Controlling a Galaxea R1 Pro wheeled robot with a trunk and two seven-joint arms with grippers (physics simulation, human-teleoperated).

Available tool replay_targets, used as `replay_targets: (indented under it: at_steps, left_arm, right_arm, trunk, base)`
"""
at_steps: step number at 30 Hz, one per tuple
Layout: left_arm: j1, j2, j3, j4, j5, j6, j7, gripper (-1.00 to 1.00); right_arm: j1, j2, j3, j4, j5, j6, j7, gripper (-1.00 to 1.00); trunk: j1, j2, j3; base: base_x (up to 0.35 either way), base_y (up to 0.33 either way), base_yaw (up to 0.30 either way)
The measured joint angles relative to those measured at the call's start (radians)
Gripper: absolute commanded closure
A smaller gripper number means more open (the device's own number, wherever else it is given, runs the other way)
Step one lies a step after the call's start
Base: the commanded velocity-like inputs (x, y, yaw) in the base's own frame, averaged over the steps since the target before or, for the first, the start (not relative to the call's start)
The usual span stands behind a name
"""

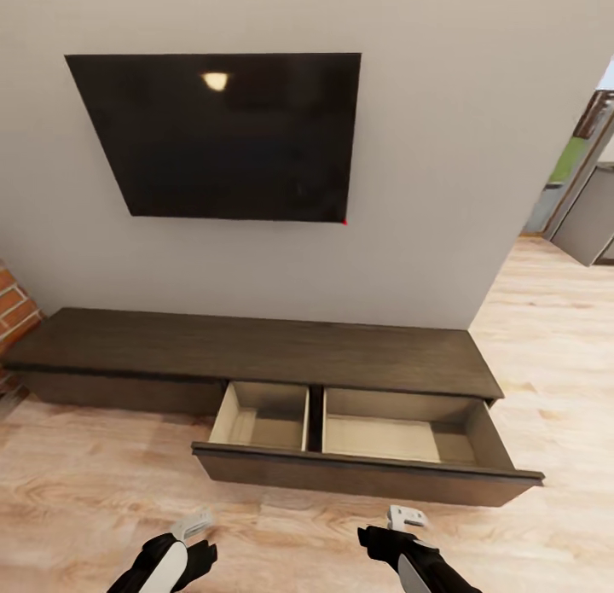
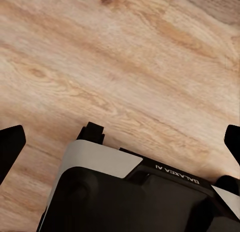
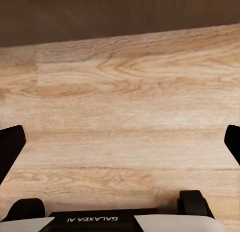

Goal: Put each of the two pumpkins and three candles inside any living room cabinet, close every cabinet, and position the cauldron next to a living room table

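Cabinet (image 1: 256, 354): long, low, dark brown, against the wall under a black screen (image 1: 222, 136). Its drawer (image 1: 358, 439) stands pulled out, both pale compartments bare, presumably ready to take pumpkins and candles.

Left gripper (image 1: 194, 525) and right gripper (image 1: 406, 517): low over the wooden floor (image 1: 102, 499) just before the drawer front, fingers spread apart, carrying nothing.

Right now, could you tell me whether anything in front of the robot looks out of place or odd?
Only the cabinet stands out: its wide drawer is pulled out over the floor, both pale compartments empty. Nothing looks spilled or damaged.
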Motion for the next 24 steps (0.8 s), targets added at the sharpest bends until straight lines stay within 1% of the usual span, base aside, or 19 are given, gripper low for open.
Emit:
replay_targets:
  at_steps: [5,12,20,24]
  left_arm:
    - [0.0,0.0,0.001,0.0,0.0,0.0,0.0,-1.0]
    - [0.0,0.0,0.002,0.007,0.0,0.0,0.0,-1.0]
    - [0.0,0.0,0.002,0.008,0.0,0.0,0.0,-1.0]
    - [0.0,0.0,0.002,0.009,0.0,0.0,0.0,-1.0]
  right_arm:
    - [0.0,0.002,0.0,0.0,0.0,0.0,0.0,-1.0]
    - [0.0,0.002,0.002,0.0,0.0,0.0,0.0,-1.0]
    - [0.0,0.002,0.002,0.0,0.0,-0.001,0.0,-1.0]
    - [0.0,0.003,0.002,0.0,0.0,-0.002,0.0,-1.0]
  trunk:
    - [0.0,0.0,0.0]
    - [0.0,0.0,0.0]
    - [0.0,0.0,0.0]
    - [0.0,0.0,0.0]
  base:
    - [0.12,0.0,0.291]
    - [-0.053,0.044,0.291]
    - [-0.007,0.006,0.291]
    - [0.0,0.083,0.292]
